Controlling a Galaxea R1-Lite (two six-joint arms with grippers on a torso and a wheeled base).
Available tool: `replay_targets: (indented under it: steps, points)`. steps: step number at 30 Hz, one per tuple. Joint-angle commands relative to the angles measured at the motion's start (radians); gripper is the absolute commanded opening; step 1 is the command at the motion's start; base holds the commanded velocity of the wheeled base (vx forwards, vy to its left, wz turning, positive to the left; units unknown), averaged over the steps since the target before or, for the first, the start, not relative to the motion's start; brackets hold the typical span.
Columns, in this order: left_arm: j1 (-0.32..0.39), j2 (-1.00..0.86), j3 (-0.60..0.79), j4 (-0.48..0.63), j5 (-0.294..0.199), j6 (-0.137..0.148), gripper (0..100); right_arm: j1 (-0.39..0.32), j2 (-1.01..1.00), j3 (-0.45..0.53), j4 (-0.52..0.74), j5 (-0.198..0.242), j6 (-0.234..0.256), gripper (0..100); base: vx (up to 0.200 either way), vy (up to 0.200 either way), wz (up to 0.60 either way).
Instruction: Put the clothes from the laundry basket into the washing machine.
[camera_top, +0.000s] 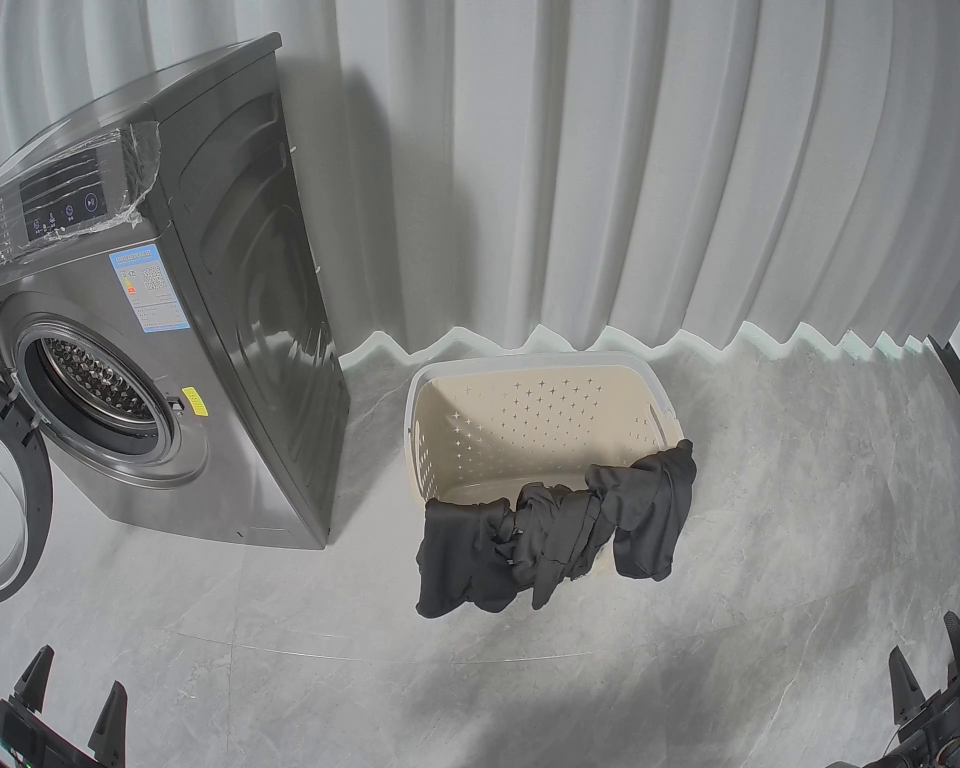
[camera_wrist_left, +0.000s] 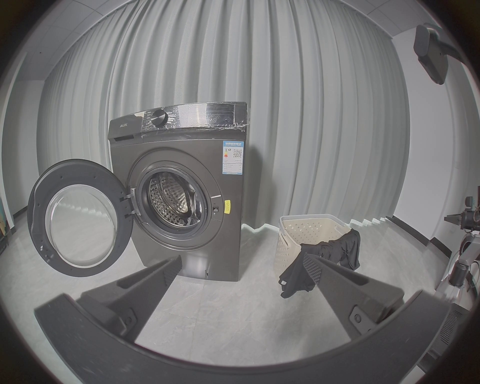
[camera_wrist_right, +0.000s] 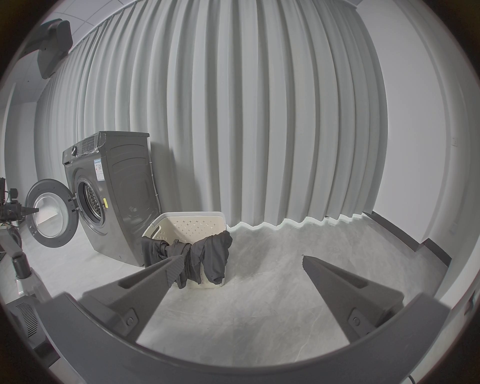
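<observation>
A cream laundry basket (camera_top: 540, 420) stands on the floor before the curtain, with black clothes (camera_top: 555, 535) draped over its near rim and hanging outside. To its left is the grey washing machine (camera_top: 240, 300), its round door (camera_wrist_left: 80, 217) swung open and the drum (camera_top: 95, 385) exposed. My left gripper (camera_top: 72, 690) is low at the near left, open and holding nothing. My right gripper (camera_top: 930, 660) is low at the near right, also open and holding nothing. In the wrist views the basket (camera_wrist_left: 312, 232) (camera_wrist_right: 187, 227) and clothes (camera_wrist_left: 320, 260) (camera_wrist_right: 192, 257) lie well ahead of both grippers (camera_wrist_left: 242, 265) (camera_wrist_right: 242, 265).
A pleated white curtain (camera_top: 620, 160) runs along the back. Grey marble floor (camera_top: 600, 680) stretches between me and the basket, and to the basket's right. A dark baseboard (camera_wrist_right: 407, 237) lines the right wall.
</observation>
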Motion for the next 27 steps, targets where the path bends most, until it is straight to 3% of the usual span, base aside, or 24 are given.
replay_targets:
  steps: [1,19,27]
  points:
    - [0.000,-0.016,0.015,0.000,0.000,-0.001,100,0.000,-0.016,0.018,0.000,0.000,0.000,100,0.000,-0.200,0.00]
    - [0.000,-0.016,0.015,0.000,0.000,-0.002,100,0.000,-0.016,0.018,-0.002,-0.001,0.001,100,0.000,0.000,0.00]
    - [0.000,-0.016,0.015,0.000,0.000,-0.002,100,-0.001,-0.016,0.018,0.000,-0.010,0.006,100,0.150,0.000,0.00]
